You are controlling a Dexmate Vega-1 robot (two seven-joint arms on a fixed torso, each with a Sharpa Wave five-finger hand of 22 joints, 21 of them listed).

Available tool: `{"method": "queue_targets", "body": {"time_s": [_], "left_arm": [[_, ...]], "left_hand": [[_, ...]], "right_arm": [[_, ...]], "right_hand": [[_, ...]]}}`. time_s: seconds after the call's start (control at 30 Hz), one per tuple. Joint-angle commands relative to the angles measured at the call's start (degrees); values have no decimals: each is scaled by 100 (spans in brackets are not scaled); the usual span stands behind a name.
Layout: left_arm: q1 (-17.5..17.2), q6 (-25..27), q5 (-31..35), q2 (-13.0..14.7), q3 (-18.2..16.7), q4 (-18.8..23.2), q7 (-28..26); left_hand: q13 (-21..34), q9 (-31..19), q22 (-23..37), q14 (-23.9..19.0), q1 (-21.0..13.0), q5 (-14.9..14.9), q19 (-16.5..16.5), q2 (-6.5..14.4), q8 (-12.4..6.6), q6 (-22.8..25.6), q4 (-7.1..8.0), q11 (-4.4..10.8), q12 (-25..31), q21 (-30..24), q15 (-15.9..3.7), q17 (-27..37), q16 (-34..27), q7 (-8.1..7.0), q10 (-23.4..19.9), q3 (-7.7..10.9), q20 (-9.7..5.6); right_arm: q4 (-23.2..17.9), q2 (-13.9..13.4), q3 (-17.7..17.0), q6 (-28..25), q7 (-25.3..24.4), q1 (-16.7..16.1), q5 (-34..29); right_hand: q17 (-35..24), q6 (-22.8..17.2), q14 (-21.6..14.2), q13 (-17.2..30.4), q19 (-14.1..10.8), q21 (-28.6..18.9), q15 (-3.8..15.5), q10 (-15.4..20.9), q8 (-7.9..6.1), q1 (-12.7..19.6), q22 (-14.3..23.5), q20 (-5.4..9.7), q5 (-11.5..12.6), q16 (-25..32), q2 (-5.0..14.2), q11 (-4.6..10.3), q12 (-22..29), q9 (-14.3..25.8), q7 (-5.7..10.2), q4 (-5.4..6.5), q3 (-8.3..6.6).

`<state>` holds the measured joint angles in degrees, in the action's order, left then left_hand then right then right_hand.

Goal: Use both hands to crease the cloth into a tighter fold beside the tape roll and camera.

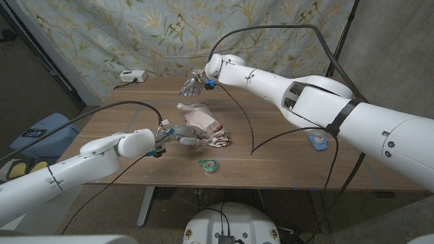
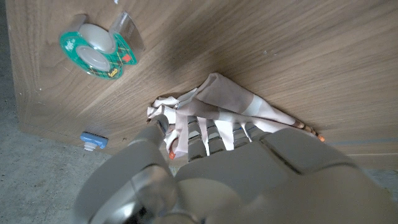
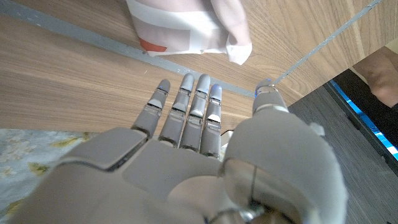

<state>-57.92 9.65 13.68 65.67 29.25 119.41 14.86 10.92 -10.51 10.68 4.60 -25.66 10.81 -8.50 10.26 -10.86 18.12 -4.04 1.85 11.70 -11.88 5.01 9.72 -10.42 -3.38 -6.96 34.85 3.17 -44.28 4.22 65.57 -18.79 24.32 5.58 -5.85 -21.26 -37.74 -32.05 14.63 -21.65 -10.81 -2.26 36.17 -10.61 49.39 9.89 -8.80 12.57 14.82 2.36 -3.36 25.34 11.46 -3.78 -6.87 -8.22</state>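
Observation:
A crumpled pink-and-white cloth (image 1: pixel 203 122) lies on the middle of the wooden table (image 1: pixel 285 159). My left hand (image 1: pixel 178 133) reaches in from the cloth's near-left side. In the left wrist view its extended fingers (image 2: pixel 214 134) lie on the cloth (image 2: pixel 233 106), and nothing is gripped. My right hand (image 1: pixel 193 85) hovers over the table behind the cloth, holding nothing. In the right wrist view its straight fingers (image 3: pixel 193 106) stop short of the cloth's edge (image 3: pixel 186 22). A green tape roll (image 1: pixel 208 164) (image 2: pixel 96 46) lies just in front of the cloth.
A small blue-and-white object (image 1: pixel 317 141) sits on the table's right side under my right arm. A white box (image 1: pixel 132 76) with a cable stands at the back left corner. A patterned drape hangs behind the table.

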Motion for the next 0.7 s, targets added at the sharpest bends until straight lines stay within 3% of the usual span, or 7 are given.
{"method": "queue_targets", "body": {"time_s": [0.03, 0.7], "left_arm": [[-41, 149, -116, 61, 28, 50, 116], [-124, 102, -266, 195, -18, 113, 85]], "left_hand": [[3, -15, 2, -29, -38, 26, -50, -3, 13, 23, -27, 15, 30, -20, 14, 21, -14, 0, -15, -14, -10], [4, -16, 4, -38, -35, 25, -49, 1, 17, 7, -22, 12, 27, -24, 9, 22, -16, -6, -8, -32, -6]], "right_arm": [[-607, -338, -68, -288, -31, -163, 55], [-1562, -842, -141, -841, -150, -394, 141]], "right_hand": [[5, 22, 51, -10, 36, -13, -1, -39, -39, -23, 9, -2, 31, -19, 4, -15, -31, 3, -29, -5, 0], [31, 43, 155, -36, 41, -20, -33, -104, -57, -27, 8, -8, 33, -52, 38, -37, -117, -6, -53, -11, 10]]}}
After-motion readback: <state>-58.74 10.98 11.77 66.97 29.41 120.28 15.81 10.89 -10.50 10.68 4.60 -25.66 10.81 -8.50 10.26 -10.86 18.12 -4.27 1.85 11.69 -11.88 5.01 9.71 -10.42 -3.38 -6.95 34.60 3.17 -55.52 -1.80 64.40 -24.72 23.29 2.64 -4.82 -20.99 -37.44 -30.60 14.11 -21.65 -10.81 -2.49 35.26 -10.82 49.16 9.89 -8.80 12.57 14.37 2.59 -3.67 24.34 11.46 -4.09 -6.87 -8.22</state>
